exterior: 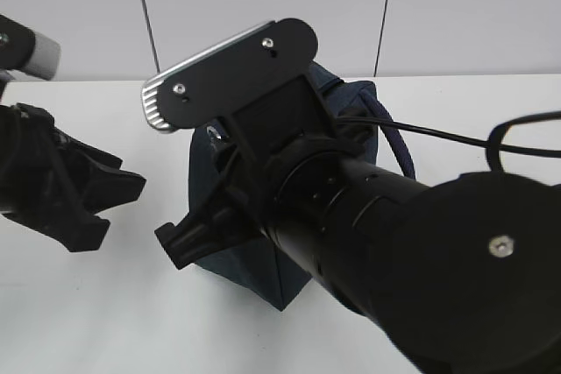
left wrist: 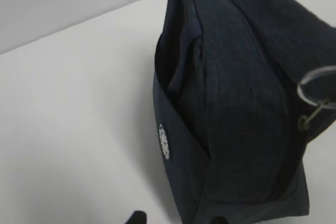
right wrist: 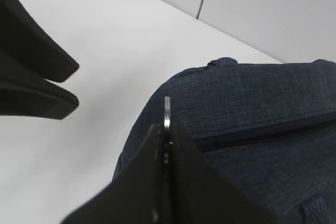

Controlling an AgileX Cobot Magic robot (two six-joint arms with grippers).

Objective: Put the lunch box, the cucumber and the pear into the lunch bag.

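Note:
The navy lunch bag stands mid-table, partly hidden behind my right arm. It takes up the right half of the left wrist view and the lower right of the right wrist view. My right gripper is shut on the bag's metal ring pull, held edge-on between the fingers. The ring also shows in the left wrist view. My left gripper is open and empty, just left of the bag; it also shows in the right wrist view. The lunch box, cucumber and pear are out of view.
The white table runs to a pale wall with dark seams. A black cable loops over my right arm. The bag's handle loop hangs at its far right side.

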